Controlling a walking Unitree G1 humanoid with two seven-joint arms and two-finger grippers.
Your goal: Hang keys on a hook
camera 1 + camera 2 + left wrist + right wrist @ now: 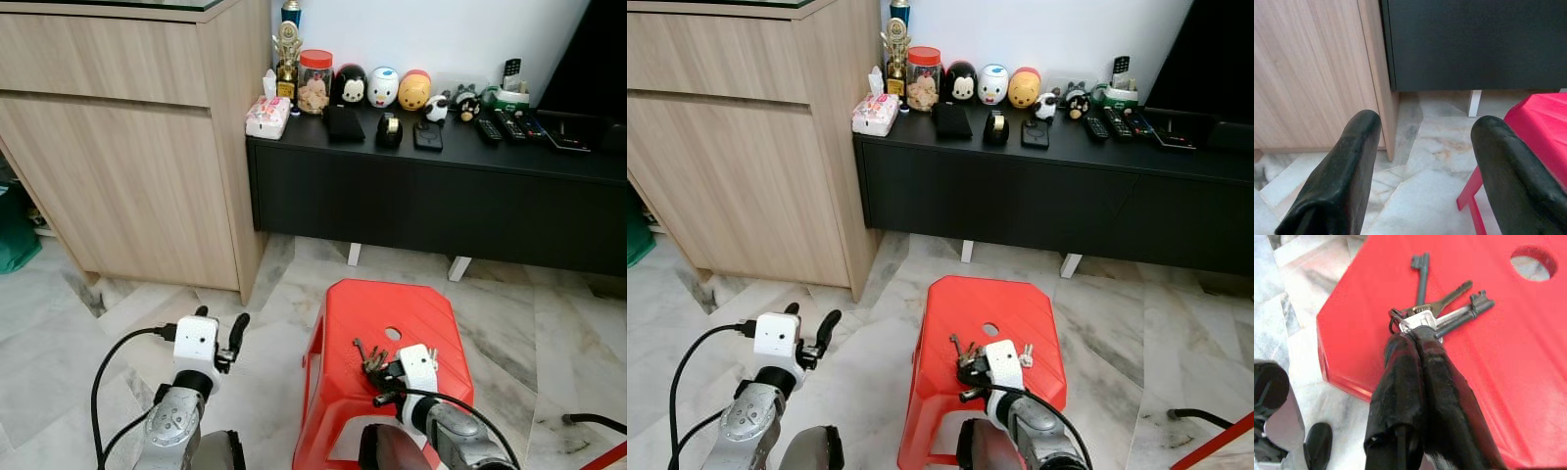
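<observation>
Down low, right claw [1413, 335] pinching keys [1442, 308] on red stool [421, 304], left claw [1420, 161] spread apart, no legible writing.

Soft, even daylight is filling the room, and nothing is looking dim. The marble floor [549, 323] is giving back a pale sheen without hard glare, while the red stool [387, 333] is throwing only a faint shadow beneath itself. The black cabinet [431, 201] front is staying deep and featureless. Both head views are reading sharp, with slight bending of straight lines toward the edges. In the left wrist view the near fingers [1342, 181] are blurring softly. In the right wrist view the keys [1437, 313] are showing crisp, with small glints on the metal.
</observation>
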